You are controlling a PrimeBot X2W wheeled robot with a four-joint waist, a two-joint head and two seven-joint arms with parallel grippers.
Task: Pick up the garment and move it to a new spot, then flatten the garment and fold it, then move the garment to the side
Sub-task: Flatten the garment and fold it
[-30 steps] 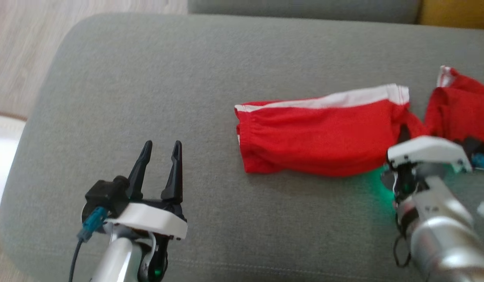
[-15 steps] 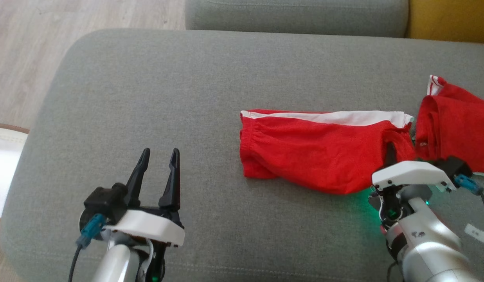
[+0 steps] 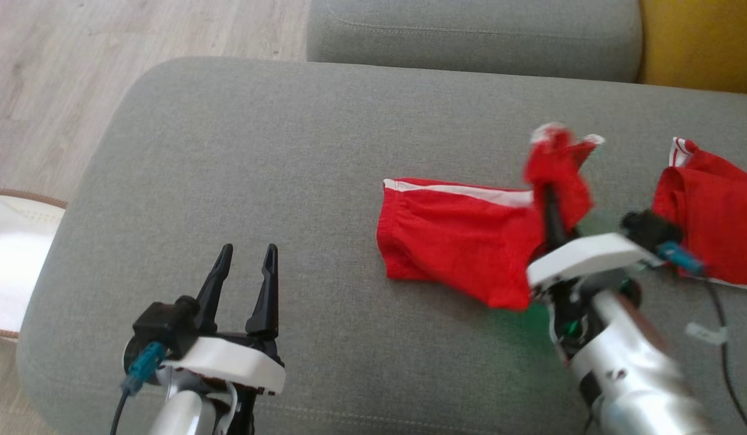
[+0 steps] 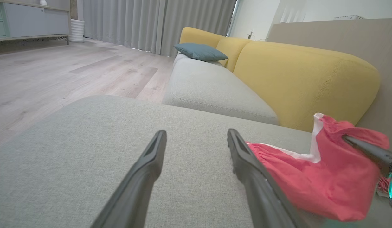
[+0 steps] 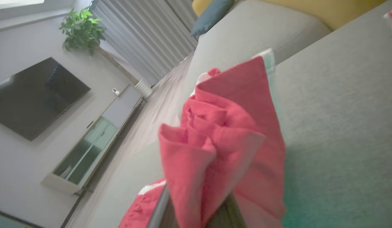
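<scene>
While most of the red garment (image 3: 458, 241) lies on the grey seat cushion (image 3: 240, 151), its right end is raised off the fabric, so the step in hand looks like the folding: bringing the garment's right end over toward the left. The right pincer (image 3: 551, 193) is clamped on that raised end. Its dark fingers run up into the cloth and their tips are buried in it. In the right wrist view the cloth (image 5: 221, 142) bunches in folds directly over the fingers, with the white trim showing at the top edge.

The left pincer (image 3: 249, 248) stands at the lower left over bare cushion, well apart from the garment, with its fingers spread and nothing between them. The left wrist view shows the same gap between the two fingers (image 4: 145, 167), and to their right the garment (image 4: 310, 177) hangs from the other pincer's finger (image 4: 367, 148).

A second red piece (image 3: 711, 223) lies just beside the right wrist, apart from the held cloth.

The next move probably calls for carrying the gripped end left over the part still lying on the cushion, then laying it down as a fold. Since only one corner is pinched, the grip may slip, and the loose end may drag.
</scene>
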